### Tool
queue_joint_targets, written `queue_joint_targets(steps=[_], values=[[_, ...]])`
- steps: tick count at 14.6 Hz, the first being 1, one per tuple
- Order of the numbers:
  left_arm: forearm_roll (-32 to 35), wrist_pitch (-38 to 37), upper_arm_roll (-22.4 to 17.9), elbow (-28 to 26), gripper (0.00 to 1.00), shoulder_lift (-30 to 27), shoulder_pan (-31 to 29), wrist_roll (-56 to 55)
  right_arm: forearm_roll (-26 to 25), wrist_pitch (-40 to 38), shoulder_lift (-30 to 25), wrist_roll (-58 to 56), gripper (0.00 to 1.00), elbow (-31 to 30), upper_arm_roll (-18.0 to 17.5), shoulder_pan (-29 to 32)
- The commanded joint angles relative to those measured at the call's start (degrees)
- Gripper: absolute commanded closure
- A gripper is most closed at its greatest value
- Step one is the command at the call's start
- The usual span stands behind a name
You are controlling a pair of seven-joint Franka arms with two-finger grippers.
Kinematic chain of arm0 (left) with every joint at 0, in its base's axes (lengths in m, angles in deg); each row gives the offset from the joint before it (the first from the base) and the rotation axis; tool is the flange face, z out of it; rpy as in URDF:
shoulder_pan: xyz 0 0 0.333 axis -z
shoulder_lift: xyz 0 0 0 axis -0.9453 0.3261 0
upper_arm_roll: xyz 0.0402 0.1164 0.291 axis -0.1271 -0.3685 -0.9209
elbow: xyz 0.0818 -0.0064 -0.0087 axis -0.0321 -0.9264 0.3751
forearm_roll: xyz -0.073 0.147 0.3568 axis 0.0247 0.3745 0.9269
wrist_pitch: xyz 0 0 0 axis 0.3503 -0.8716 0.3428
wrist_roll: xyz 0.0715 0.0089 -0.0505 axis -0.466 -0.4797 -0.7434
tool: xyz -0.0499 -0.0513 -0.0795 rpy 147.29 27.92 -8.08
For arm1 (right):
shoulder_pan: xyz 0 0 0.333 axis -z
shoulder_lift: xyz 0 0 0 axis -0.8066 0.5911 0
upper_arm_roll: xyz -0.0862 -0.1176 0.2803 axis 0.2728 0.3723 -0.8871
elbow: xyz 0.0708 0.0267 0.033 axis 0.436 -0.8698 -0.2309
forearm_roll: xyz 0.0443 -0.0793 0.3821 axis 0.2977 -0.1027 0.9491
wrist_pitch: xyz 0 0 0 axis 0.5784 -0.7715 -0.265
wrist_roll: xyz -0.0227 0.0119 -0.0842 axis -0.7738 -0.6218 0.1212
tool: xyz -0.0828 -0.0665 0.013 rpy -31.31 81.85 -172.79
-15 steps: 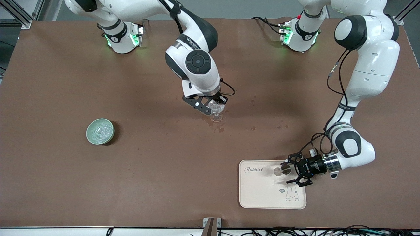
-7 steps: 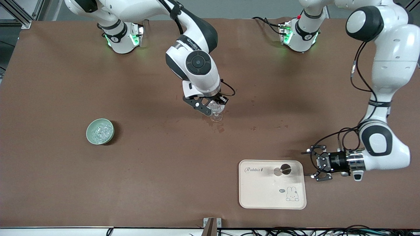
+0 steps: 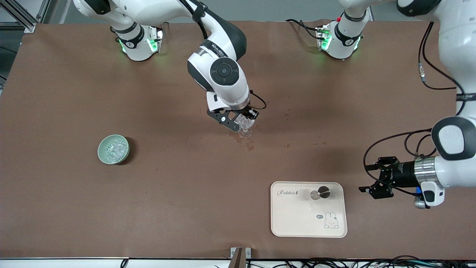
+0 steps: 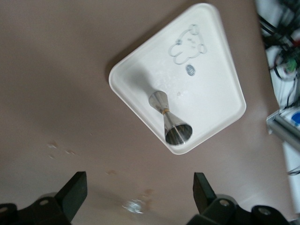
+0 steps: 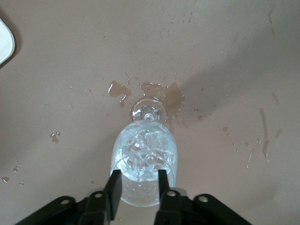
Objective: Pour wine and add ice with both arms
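A clear stemmed glass (image 3: 245,129) stands mid-table with ice chunks (image 5: 143,152) in its bowl. My right gripper (image 3: 243,121) hangs just above its rim, fingers (image 5: 115,192) apart over the mouth with nothing gripped between them. More ice (image 3: 112,149) lies in the pale green bowl (image 3: 103,156) toward the right arm's end. My left gripper (image 3: 366,178) is wide open and empty, raised over bare table beside the cream tray (image 3: 297,223), toward the left arm's end. A steel jigger (image 3: 320,192) stands on the tray, also in the left wrist view (image 4: 171,123).
Wet brownish stains (image 3: 250,146) spread round the glass's foot, with more drops (image 3: 319,143) toward the tray. The small glittering spot (image 4: 133,205) in the left wrist view is the glass's foot. The tray (image 4: 215,70) has a rabbit drawing.
My left gripper has drawn back from the jigger on the tray toward the left arm's end, empty and open. The jigger stays on the tray. The right arm has not moved.
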Motion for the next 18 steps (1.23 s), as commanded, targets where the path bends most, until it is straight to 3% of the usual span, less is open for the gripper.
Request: queue_joint_targets(steps=[1, 2, 3, 8, 11, 13, 16, 18], values=[[13.4, -2.2, 1.5, -2.4, 0.0, -7.1, 2.4, 6.5, 0.6, -1.1, -0.7, 0.4, 0.21, 1.0, -0.4, 1.0], [16.3, -4.2, 3.1, -2.3, 0.0, -8.5, 2.4, 8.2, 0.3, -2.0, -1.3, 0.4, 0.03, 1.0, -0.5, 1.7], [18.6, -5.6, 4.6, -2.3, 0.0, -10.4, 2.3, 10.4, -0.1, -3.7, -2.8, 0.2, 0.0, 1.0, -0.3, 2.4], [22.5, -12.6, 5.2, -2.7, 0.0, -19.3, 2.0, 26.8, -9.9, -10.8, -13.4, -1.4, 0.0, 0.4, 0.0, 6.4], [22.4, -17.5, 4.4, -2.9, 0.0, -24.2, 1.8, 34.5, -13.4, -18.0, -19.2, -11.9, 0.0, -1.0, 0.0, 12.5], [21.2, -17.7, -0.6, -6.2, 0.0, -29.0, 4.9, 38.3, -13.7, -19.1, -22.2, -15.7, 0.0, -1.7, 0.0, 16.6], [17.7, -17.7, -13.6, -12.3, 0.0, -36.1, 16.5, 39.5, -13.9, -20.8, -24.9, -24.6, 0.0, -1.9, 0.2, 23.8], [17.1, -17.7, -18.8, -15.4, 0.0, -39.2, 21.0, 43.0, -13.9, -21.9, -27.3, -31.9, 0.0, -2.8, 0.8, 27.5]])
